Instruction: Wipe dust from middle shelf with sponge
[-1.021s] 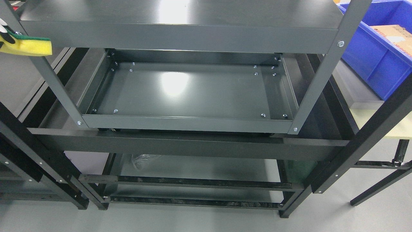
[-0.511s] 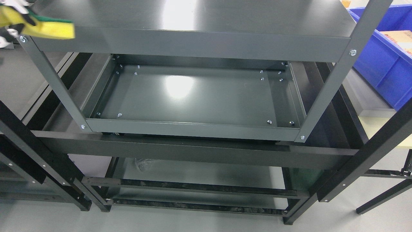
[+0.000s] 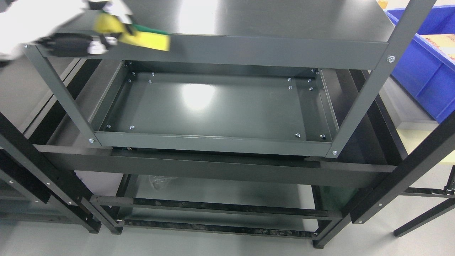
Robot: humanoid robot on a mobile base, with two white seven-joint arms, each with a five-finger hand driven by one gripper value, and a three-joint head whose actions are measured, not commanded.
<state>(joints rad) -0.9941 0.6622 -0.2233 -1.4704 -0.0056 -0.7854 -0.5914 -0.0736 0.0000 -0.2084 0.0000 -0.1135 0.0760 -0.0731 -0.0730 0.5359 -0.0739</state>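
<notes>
My left hand (image 3: 90, 37) sits blurred at the upper left of the frame, fingers pinched on the yellow-and-green sponge (image 3: 147, 39), which hangs at the front edge of the top shelf (image 3: 249, 17). The shelf below (image 3: 220, 103) lies bare at centre.

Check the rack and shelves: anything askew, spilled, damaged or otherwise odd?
Nothing is spilled or visibly damaged. One oddity: the left hand holds the sponge at the front lip of the top shelf, not in the middle shelf. Crumpled clear plastic lies lower down.
</notes>
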